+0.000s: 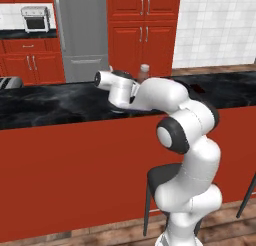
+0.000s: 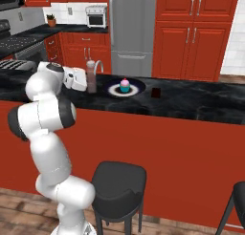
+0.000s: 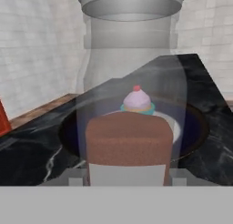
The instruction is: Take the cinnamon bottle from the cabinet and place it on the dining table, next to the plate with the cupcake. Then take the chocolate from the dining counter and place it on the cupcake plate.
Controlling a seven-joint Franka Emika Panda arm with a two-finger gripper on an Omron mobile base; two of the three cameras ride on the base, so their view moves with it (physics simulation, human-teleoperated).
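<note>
My gripper [image 2: 85,81] is shut on the cinnamon bottle [image 2: 91,76], a tall clear bottle with reddish-brown contents and a grey cap. The bottle is upright, with its base at or just above the dining table's black marble top [image 2: 201,102]. Just to its right lies the white, dark-rimmed plate [image 2: 109,90] with the teal-wrapped cupcake [image 2: 125,85]. The dark chocolate [image 2: 156,92] lies on the top, right of the plate. In the hand view the cinnamon bottle [image 3: 129,82] stands close, and the cupcake [image 3: 137,101] and plate [image 3: 193,127] show through and behind it. From the left base, the bottle's cap [image 1: 144,68] rises behind my arm.
A black stool [image 2: 117,181] stands in front of the red panel, and another stool [image 2: 234,200] is at the right edge. A toaster [image 2: 16,64] sits at the far left of the marble top. A grey fridge [image 2: 131,28] and red cabinets line the back wall.
</note>
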